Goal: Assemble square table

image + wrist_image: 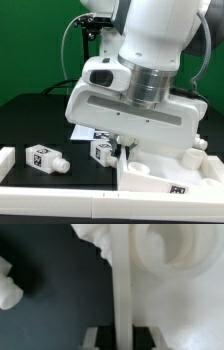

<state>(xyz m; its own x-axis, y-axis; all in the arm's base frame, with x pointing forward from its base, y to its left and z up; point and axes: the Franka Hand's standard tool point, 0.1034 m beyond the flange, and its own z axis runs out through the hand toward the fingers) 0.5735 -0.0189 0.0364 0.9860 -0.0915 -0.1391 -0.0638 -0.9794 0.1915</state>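
Note:
The white square tabletop point(150, 186) lies at the exterior view's lower right, rim up. My gripper point(125, 147) is down at its left rim, toward the far end. In the wrist view the tabletop's thin raised rim point(122, 286) runs straight between my fingertips point(103, 338), with the dark pads against both sides, so my gripper point(123, 339) is shut on the rim. A round socket point(178, 252) shows on the tabletop's inner face. Two tagged white legs point(42, 157) point(102, 150) lie on the black table to the left of the tabletop. A third leg point(191, 157) lies behind the tabletop.
A long white rail point(55, 193) runs along the front edge, with a short white block point(6, 160) at the far left. A white blob, probably a leg point(6, 283), lies on the dark table beside the rim. The arm hides the area behind the gripper.

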